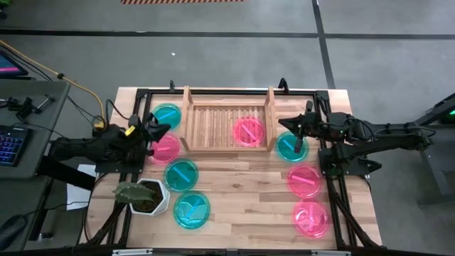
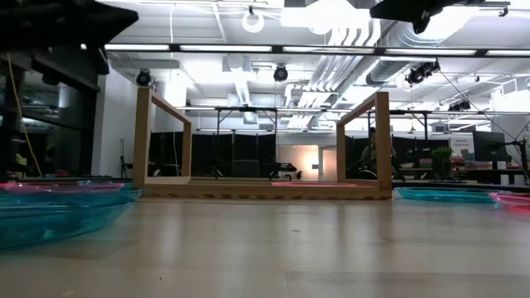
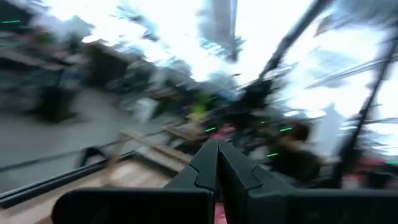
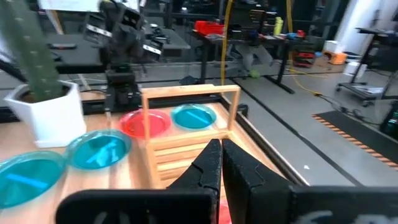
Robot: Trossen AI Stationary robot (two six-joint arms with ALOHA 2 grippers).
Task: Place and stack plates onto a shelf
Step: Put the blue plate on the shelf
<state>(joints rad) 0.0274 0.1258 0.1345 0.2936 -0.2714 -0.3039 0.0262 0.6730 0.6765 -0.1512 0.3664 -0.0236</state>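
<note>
Desk (image 1: pixel 242 192) carries the shelf (image 1: pixel 213 117); one pink plate (image 1: pixel 249 131) lies on its slats, seven other plates lie on the desk. Next pick needs a rim pinch, level carry. Left gripper (image 1: pixel 158 130) and right gripper (image 1: pixel 300 126): jaws together, holding nothing. Plant pot (image 1: pixel 151 197) holds soil.

Both arms matte black, jointed, blocky segments. Left arm (image 1: pixel 99 149): yellow marking near wrist, black cabling along its base. Right arm (image 1: pixel 377 135): slim dark links, cable loops along forearm. Left gripper (image 3: pixel 217 163) and right gripper (image 4: pixel 221 163): paired dark angular fingers, tapering to pointed tips.
</note>
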